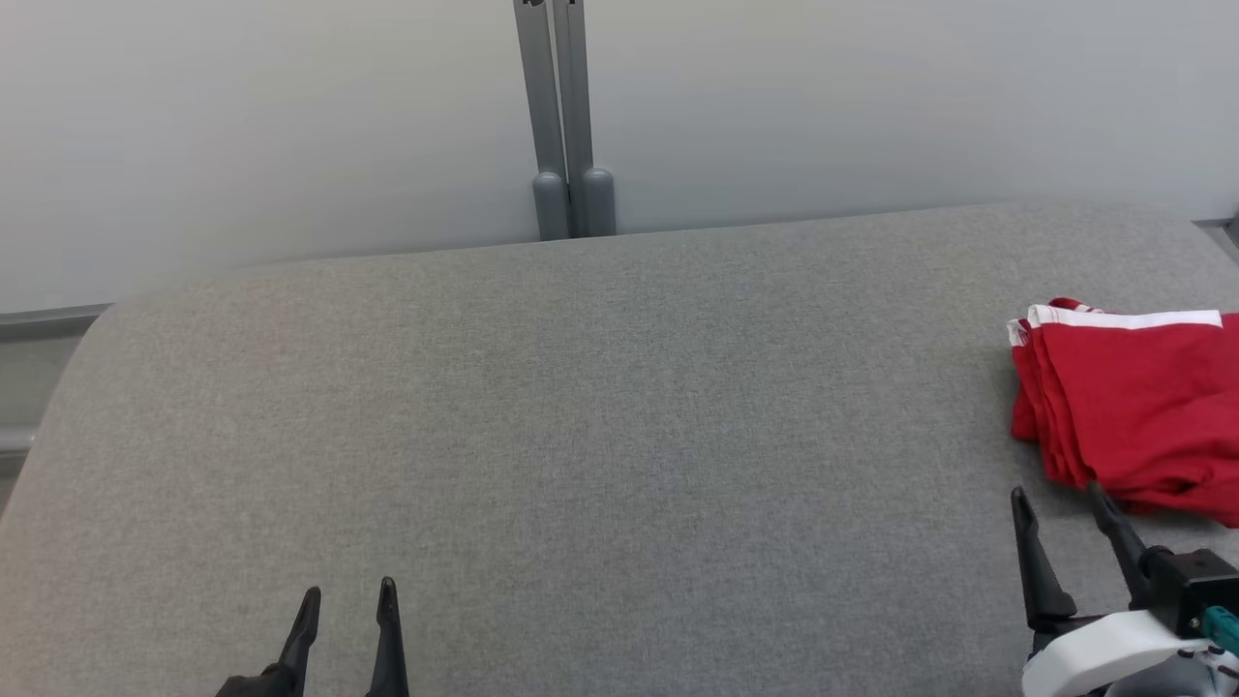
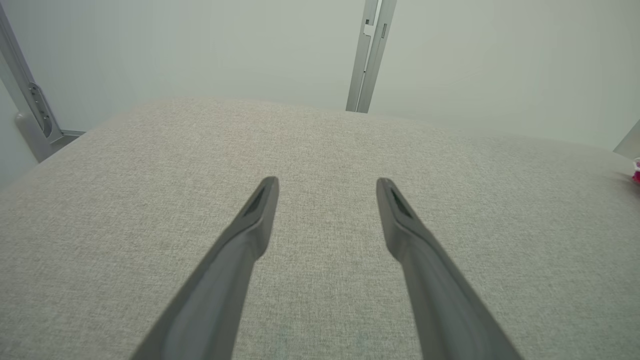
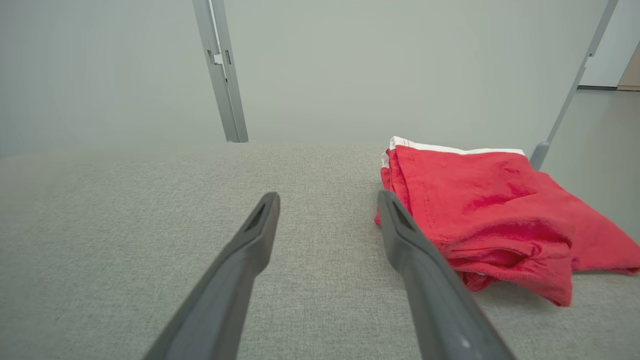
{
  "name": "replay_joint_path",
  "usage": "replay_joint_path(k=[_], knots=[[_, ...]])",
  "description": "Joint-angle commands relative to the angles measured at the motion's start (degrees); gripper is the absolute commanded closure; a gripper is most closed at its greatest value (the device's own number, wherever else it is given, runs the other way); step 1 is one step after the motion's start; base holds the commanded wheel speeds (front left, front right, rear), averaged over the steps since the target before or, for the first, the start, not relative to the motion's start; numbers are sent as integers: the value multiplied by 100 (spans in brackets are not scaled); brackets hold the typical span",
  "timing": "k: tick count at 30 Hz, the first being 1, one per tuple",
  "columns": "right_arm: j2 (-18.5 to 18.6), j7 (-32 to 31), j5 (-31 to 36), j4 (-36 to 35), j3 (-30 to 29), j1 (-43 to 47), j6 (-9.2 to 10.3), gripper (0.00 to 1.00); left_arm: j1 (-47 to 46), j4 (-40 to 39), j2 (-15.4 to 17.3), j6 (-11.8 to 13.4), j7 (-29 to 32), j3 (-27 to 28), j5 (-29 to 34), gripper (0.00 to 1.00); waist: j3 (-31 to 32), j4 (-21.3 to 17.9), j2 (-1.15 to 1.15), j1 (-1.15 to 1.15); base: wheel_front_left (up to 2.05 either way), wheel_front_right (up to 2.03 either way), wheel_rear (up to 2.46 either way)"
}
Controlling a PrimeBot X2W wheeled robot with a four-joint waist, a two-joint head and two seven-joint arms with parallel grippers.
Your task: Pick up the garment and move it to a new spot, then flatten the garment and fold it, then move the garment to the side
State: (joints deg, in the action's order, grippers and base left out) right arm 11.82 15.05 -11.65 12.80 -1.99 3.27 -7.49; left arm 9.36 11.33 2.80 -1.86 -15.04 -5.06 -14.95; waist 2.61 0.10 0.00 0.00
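A red garment (image 1: 1133, 402) with a white band along its far edge lies folded in layers at the right edge of the grey fabric surface (image 1: 581, 416). The right wrist view has the garment (image 3: 490, 210) just right of my fingers. My right gripper (image 1: 1057, 496) stands open just in front of the garment's near left corner, with nothing between its fingers (image 3: 250, 240). My left gripper (image 1: 349, 592) is open at the lower left, far from the garment, above bare fabric. A sliver of the garment (image 2: 636, 175) peeks in at the left wrist view's right edge.
A grey double post (image 1: 566, 126) rises behind the surface's far edge against a pale wall. Thinner grey frame bars (image 3: 565, 95) stand at the right behind the garment and at the far left (image 2: 30, 100). The surface's corners round off.
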Motion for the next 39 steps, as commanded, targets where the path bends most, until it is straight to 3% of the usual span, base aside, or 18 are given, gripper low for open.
replay_joint_path(k=[1, 10, 24, 26, 27, 31, 39], knots=[[-67, 14, 78, -29, 28, 117, 0, 0, 45, 19, 21, -28, -16, 12, 29, 0, 80, 112, 0, 0, 0, 0, 0], [-381, 14, 257, -177, -179, 242, 0, 0, -88, 87, 21, -154, -16, -40, 22, 0, 65, 69, 0, 0, 0, 0, 0], [-321, 14, 275, -172, -236, 171, 0, 0, -164, 154, 21, -122, -16, -126, -62, 0, -36, -112, 0, 0, 0, 0, 0], [-321, 15, 269, -169, -239, 164, 0, 0, -173, 163, 21, -220, -16, -187, -183, 0, -53, -113, 0, 0, 0, 0, 0], [-348, 0, 262, -161, -229, 198, 0, 100, -116, 172, 1, -224, 0, -196, -194, 100, -53, -114, 0, 0, 0, 0, 0], [-448, -15, 247, 41, -211, 256, 0, 100, -32, 361, -18, -221, 37, -228, -227, 100, -55, -114, 0, 0, 0, 0, 0], [-494, -271, -650, 68, -264, 100, 0, 100, -197, 345, 7, -259, 242, -106, -1072, 100, -69, -108, 0, 0, 0, 0, 0]])
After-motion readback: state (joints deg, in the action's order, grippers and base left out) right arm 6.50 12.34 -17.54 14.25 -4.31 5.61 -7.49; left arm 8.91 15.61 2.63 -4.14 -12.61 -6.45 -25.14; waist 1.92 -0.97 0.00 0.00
